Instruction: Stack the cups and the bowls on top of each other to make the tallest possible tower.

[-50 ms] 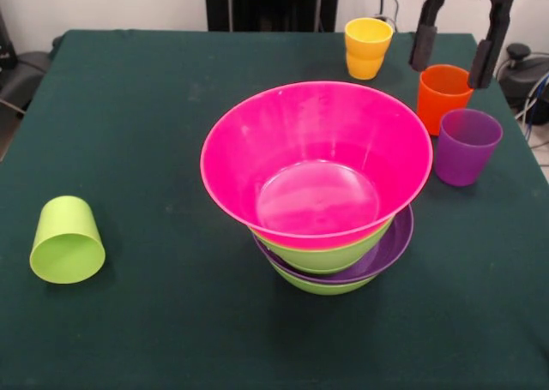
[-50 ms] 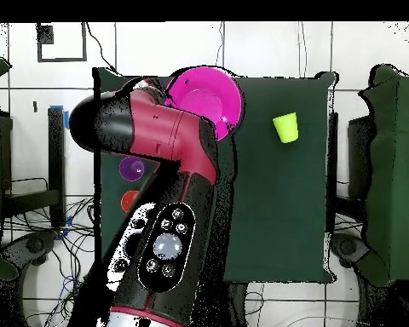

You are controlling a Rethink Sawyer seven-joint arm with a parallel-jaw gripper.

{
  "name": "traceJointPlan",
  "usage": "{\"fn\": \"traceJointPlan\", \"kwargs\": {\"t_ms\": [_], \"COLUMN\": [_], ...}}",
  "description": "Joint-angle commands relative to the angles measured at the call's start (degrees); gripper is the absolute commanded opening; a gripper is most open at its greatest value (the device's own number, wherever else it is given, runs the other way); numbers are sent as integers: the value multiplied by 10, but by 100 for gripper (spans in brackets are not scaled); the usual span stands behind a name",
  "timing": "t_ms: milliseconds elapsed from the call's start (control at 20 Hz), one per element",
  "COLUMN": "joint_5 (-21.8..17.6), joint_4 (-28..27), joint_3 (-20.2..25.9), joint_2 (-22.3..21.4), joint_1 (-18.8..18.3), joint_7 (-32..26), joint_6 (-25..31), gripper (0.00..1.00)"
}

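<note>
Here the gripper (image 1: 452,51) hangs with its jaws spread wide and empty, high in the air, nearer the camera than the upright orange cup (image 1: 443,96), whose rim sits well below the fingertips. The purple cup (image 1: 465,146) stands touching or just beside it, nearer the camera. The tower (image 1: 322,184), pink bowl (image 1: 316,163) uppermost, lies toward the table's middle.

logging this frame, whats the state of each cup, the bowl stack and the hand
lime green cup: tipped on its side, mouth toward the camera, alone
yellow-orange cup: upright, empty
orange cup: upright
purple cup: upright, empty, beside the orange cup
tower: nested green and purple bowls, pink bowl uppermost, empty
hand: open, high above the table, holding nothing
</note>
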Motion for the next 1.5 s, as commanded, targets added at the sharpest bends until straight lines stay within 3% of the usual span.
{"fn": "traceJointPlan", "kwargs": {"t_ms": [50,1500], "joint_5": [16,57], "joint_4": [64,63], "joint_3": [31,-3], "joint_2": [33,33], "joint_1": [5,56], "joint_7": [128,148], "joint_6": [-15,28], "gripper": [100,100]}}
